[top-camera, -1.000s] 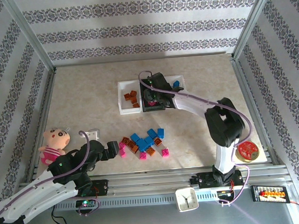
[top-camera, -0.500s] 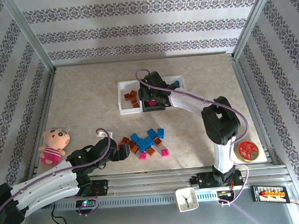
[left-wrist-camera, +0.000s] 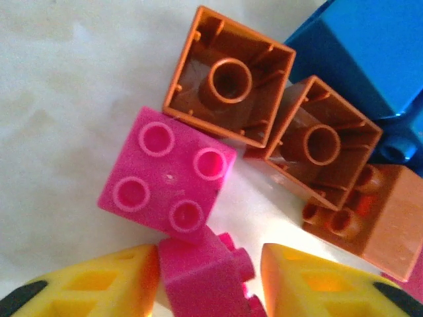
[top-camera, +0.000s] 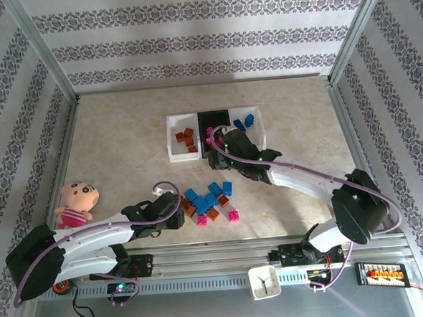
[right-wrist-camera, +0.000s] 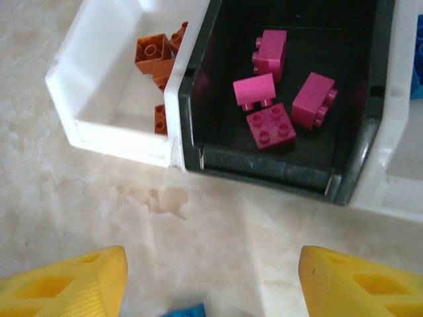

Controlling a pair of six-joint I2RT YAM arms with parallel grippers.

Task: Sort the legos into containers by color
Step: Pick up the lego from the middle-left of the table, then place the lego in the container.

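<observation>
The loose legos point(top-camera: 208, 202) lie in a pile at the table's front centre: blue, orange-brown and magenta. My left gripper point(top-camera: 173, 208) sits at the pile's left edge. In the left wrist view it point(left-wrist-camera: 210, 285) is open around a magenta brick point(left-wrist-camera: 205, 274), which touches the left finger with a small gap to the right finger point(left-wrist-camera: 330, 284). Another magenta brick point(left-wrist-camera: 165, 177) and two upturned orange bricks point(left-wrist-camera: 228, 76) lie just beyond. My right gripper point(top-camera: 219, 149) hangs wide open and holds nothing point(right-wrist-camera: 211, 290), just in front of the containers point(top-camera: 174, 152). The black middle bin point(right-wrist-camera: 277, 173) holds several magenta bricks point(right-wrist-camera: 271, 125).
The left white bin point(right-wrist-camera: 106, 125) holds orange bricks point(top-camera: 186, 138) and the right white bin point(top-camera: 260, 130) holds blue ones. A pink plush doll point(top-camera: 78, 202) lies at the front left. A white clock point(top-camera: 263, 281) and a red tin point(top-camera: 350, 211) sit near the front right.
My right gripper has drawn back from over the black bin toward the near side. My left arm has reached right into the pile's edge, around a magenta brick.
</observation>
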